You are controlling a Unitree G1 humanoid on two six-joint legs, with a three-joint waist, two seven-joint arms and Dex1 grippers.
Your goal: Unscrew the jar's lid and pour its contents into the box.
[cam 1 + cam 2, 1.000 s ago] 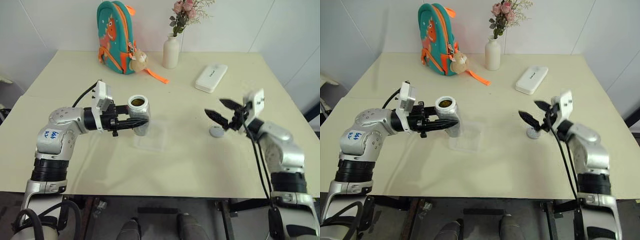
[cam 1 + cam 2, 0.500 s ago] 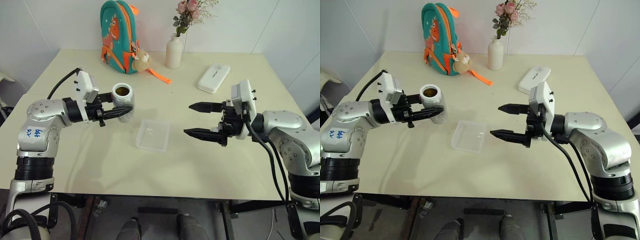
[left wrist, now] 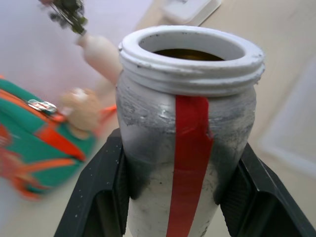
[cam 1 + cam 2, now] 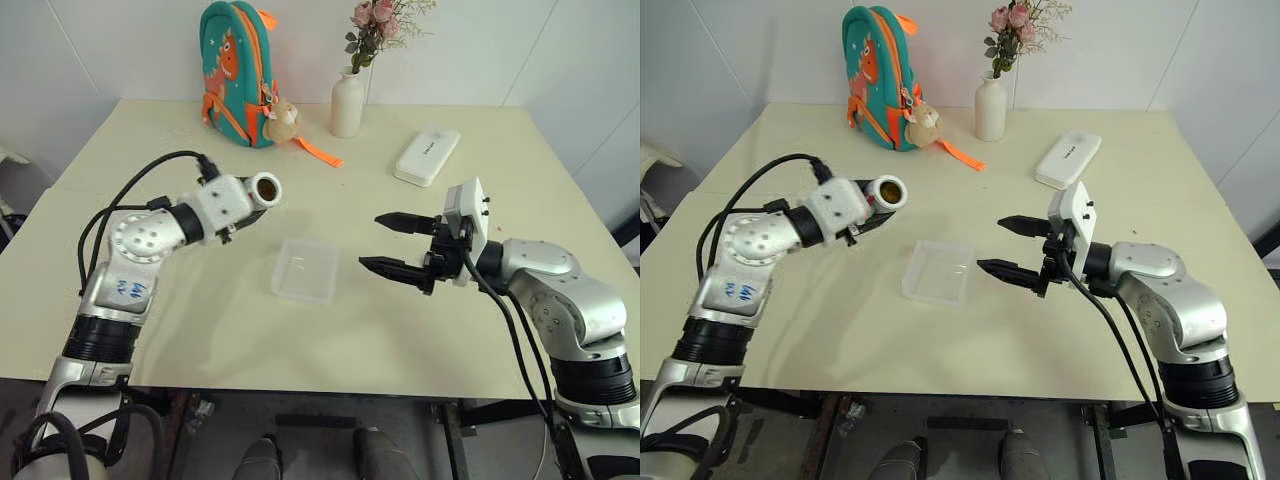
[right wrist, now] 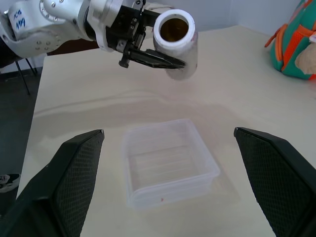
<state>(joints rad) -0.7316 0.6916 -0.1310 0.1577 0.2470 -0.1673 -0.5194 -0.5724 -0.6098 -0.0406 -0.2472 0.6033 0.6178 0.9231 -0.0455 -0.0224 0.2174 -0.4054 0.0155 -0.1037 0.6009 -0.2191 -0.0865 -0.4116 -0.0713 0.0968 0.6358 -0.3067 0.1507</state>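
The left claw (image 4: 262, 190) is clamped on the open jar (image 4: 264, 188), tipped sideways at the box's (image 4: 306, 270) ten o'clock. The right claw (image 4: 392, 243) is spread apart, empty. Next: move over the box and tip more.

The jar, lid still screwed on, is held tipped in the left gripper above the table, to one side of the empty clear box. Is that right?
Not quite: the jar has no lid on. The right wrist view looks straight into its open mouth. The rest stands: the left gripper holds it tipped, beside the empty clear box.

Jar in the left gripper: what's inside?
The jar is open, lid off, held tilted by the left gripper. Something dark brown shows down its mouth; separate pieces can't be made out, and its wall hides how much there is.
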